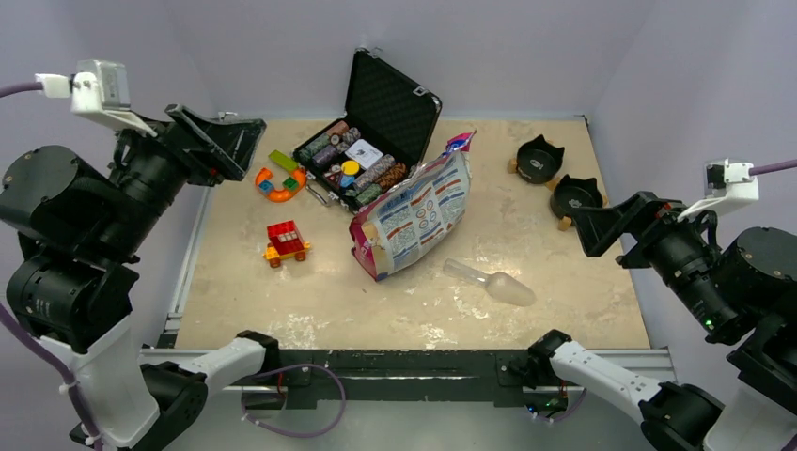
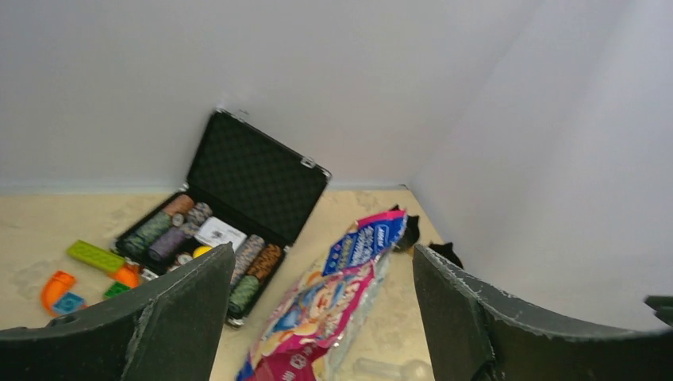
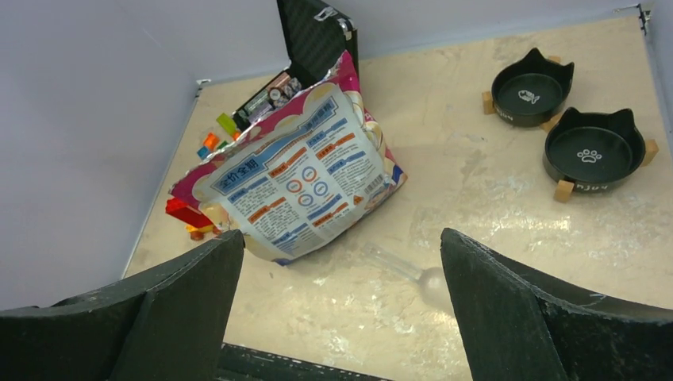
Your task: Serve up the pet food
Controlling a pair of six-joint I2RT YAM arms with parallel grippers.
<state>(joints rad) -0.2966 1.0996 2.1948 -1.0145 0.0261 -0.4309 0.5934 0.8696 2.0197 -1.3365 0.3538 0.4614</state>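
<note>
The beige, speckled tabletop carries everything. At its near corners the 2 black arms are raised clear of it. The left gripper hangs above the left edge with its jaws spread wide and nothing between them. The right gripper hangs above the right edge, likewise spread wide and holding nothing.

A large glossy bag, pink-edged and printed white and blue, lies in the middle of the table with its top toward the far side. The pet food itself does not show, so I cannot tell how much the bag holds.

Just left of the bag stands an open black hard case of colourful poker chips, lid upright. At the far right sit 2 black cat-eared bowls on wooden feet, side by side. A clear plastic scoop lies near the bag's near right corner, apart from it. Left of the case are an orange curved toy piece and a red brick stack.
</note>
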